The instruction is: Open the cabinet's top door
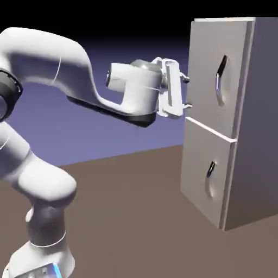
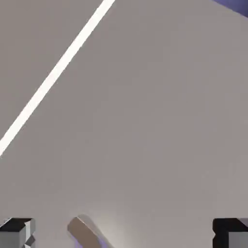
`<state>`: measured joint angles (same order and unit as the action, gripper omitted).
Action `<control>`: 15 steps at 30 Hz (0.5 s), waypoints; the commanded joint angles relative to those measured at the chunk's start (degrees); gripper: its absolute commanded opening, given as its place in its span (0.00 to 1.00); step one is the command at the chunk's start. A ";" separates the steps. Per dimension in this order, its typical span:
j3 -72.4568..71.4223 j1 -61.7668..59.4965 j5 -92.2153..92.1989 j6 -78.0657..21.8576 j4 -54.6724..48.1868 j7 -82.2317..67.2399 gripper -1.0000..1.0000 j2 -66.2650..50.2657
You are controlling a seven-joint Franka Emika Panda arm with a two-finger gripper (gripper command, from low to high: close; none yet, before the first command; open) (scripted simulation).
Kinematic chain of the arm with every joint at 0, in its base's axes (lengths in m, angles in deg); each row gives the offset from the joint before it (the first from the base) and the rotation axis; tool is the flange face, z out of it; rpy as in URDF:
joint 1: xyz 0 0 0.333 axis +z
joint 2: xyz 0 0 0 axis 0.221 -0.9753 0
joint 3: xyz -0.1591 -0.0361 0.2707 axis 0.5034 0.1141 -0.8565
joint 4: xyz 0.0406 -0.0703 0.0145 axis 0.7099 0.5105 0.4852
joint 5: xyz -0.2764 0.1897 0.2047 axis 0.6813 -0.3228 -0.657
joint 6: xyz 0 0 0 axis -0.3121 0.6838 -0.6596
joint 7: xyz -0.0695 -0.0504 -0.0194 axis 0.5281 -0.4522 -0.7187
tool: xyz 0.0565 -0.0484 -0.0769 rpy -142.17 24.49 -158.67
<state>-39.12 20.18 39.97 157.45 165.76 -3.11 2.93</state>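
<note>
The cabinet (image 1: 239,119) stands upright on the brown tabletop (image 1: 130,217), and everything here is placed against it. Its top door (image 1: 214,70) fills the upper half of the front face and sits flush and shut, with a bright seam marking where it meets the lower door (image 1: 209,174) beneath it. The curved dark handle (image 1: 220,79) runs vertically down the middle of the top door; a smaller handle (image 1: 210,176) sits on the lower door.

The white arm (image 1: 54,59) reaches in level toward the cabinet's front, and the claw (image 1: 187,92) is up at the near edge of the top door, just above the seam, beside the handle but not on it. The claw is released, jaws spread wide, nothing between them.

From the hand view, the cabinet's grey panel (image 2: 145,121) fills almost everything, with the bright seam (image 2: 53,77) cutting diagonally across. The two grey fingertips (image 2: 17,232) sit far apart at the bottom corners, and a sliver of a handle (image 2: 85,232) peeks up between them at the bottom edge.
</note>
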 commanded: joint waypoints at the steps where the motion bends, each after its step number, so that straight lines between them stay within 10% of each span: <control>1: 0.65 0.68 2.50 -0.09 -0.52 -0.58 0.50 0.03; 15: 9.73 10.15 37.39 -1.42 -7.83 -8.62 0.50 0.42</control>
<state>-29.39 30.33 77.36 156.03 157.93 -11.73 3.35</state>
